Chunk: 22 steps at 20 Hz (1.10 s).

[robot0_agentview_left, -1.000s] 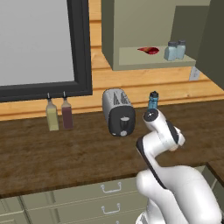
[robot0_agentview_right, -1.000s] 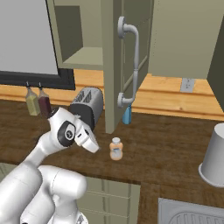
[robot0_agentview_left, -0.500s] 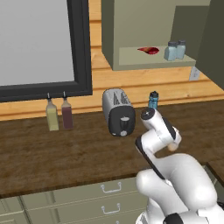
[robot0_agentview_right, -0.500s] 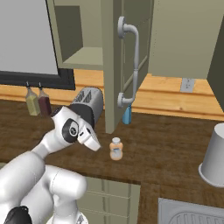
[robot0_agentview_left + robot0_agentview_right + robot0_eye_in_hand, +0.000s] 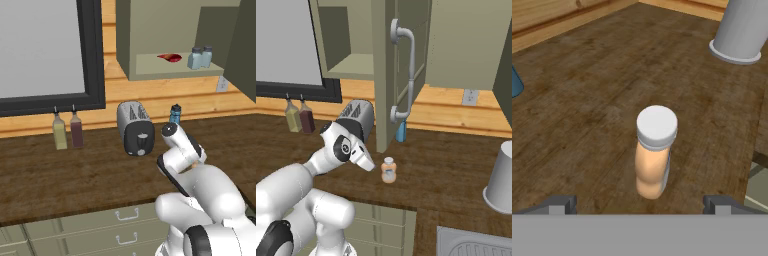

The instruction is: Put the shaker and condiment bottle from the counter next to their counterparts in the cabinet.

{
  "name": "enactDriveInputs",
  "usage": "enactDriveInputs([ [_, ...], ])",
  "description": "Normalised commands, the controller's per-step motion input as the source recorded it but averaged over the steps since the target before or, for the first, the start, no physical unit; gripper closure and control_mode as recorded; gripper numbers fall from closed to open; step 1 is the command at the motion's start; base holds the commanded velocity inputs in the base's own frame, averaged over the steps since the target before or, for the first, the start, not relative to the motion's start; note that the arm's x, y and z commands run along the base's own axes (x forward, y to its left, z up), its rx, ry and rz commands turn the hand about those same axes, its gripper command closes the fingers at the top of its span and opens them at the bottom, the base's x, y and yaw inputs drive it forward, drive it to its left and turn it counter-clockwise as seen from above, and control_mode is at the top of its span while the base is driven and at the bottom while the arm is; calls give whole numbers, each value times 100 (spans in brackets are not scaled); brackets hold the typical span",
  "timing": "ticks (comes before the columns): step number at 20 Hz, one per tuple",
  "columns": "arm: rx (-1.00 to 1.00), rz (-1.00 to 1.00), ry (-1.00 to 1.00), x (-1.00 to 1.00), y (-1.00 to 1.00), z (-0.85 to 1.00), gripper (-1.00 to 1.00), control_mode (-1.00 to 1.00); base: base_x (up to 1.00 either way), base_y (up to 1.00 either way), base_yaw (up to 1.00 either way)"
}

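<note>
The condiment bottle (image 5: 656, 152), tan-orange with a pale cap, stands upright on the dark wood counter (image 5: 446, 170), below the edge of the open cabinet door. My gripper (image 5: 371, 166) hovers just left of the condiment bottle (image 5: 388, 170), tilted down toward it. It is open, and in the hand view the bottle stands ahead of the gripper (image 5: 639, 206), midway between the two tips and untouched. In the olive-green cabinet (image 5: 150, 30), two pale-blue shakers (image 5: 194, 59) stand side by side on the shelf. A flat red item (image 5: 170, 57) lies to their left.
A toaster (image 5: 136, 129) and a taller blue bottle (image 5: 401, 132) stand at the back of the counter. Yellow and dark-red bottles (image 5: 67, 131) stand further left. A grey cylinder (image 5: 501, 177) is at the right, with a sink (image 5: 476, 245) in front. The cabinet door (image 5: 386, 75) overhangs the counter.
The arm has swung forward and the hand has edged right, closer to the condiment bottle. The jaws stayed open and the bottle has not moved.
</note>
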Motion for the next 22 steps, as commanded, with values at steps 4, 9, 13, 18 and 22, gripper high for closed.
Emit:
enactDriveInputs([
  [4, 3, 0, 0, 8, -24, -15, -100, -100, 0, 0, 0],
  [9, 6, 0, 0, 0, -27, -13, -100, -100, 0, 0, 0],
  [13, 5, 0, 0, 0, -6, -4, -100, -100, 0, 0, 0],
  [18, 2, 0, -1, 1, -13, -13, -100, -100, 0, 0, 0],
  [22, 2, 0, 0, 0, -6, -6, -100, -100, 0, 0, 0],
])
